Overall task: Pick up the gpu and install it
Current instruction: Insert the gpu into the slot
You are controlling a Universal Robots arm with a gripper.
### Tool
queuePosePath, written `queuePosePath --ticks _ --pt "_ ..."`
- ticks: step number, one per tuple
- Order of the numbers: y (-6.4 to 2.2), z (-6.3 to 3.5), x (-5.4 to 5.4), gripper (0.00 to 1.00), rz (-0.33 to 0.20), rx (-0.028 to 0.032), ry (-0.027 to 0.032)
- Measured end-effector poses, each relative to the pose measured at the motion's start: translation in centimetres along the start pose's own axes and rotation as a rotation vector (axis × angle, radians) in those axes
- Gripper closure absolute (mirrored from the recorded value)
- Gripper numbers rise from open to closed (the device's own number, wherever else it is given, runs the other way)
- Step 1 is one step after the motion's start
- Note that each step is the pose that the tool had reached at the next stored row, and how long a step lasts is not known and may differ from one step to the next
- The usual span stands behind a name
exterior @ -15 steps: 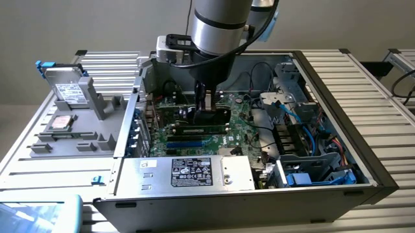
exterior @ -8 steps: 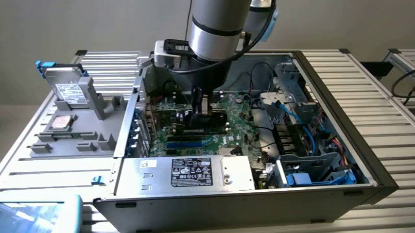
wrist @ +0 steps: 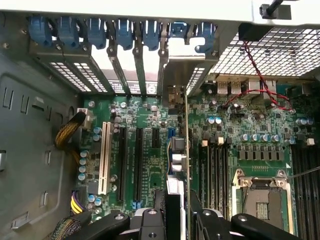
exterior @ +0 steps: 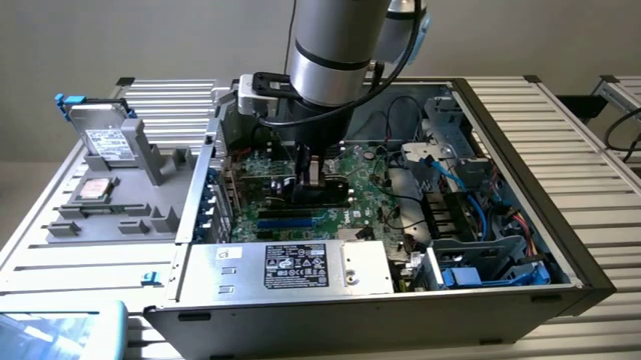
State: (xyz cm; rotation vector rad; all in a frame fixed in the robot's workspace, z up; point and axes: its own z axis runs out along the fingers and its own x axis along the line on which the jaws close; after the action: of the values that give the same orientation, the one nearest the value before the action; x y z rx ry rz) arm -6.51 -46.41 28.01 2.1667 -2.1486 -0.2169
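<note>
- slatted metal table (exterior: 591,150), carrying everything
- open pc case (exterior: 300,315) sitting about dead centre on it
- grey parts tray (exterior: 110,225) at 9 o'clock, right beside the case

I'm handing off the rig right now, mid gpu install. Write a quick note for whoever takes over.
Gripper: shut on the gpu, lowered inside the open case.
Gpu: held upright, edge-on above the motherboard's expansion slots, with its bracket end toward the rear slot covers.
Done: the gpu is picked up and inside the case.
Left: the install is unconfirmed. I cannot tell whether the card sits in a slot.
</note>
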Motion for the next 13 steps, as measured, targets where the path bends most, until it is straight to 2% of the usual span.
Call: queuePosePath --ticks 9,13 --pt "0.27 0.92 0.3 0.71 0.0 -0.0045 -0.0002" --pt "0.37 1.19 0.3 0.71 0.0 -0.0106 0.0"
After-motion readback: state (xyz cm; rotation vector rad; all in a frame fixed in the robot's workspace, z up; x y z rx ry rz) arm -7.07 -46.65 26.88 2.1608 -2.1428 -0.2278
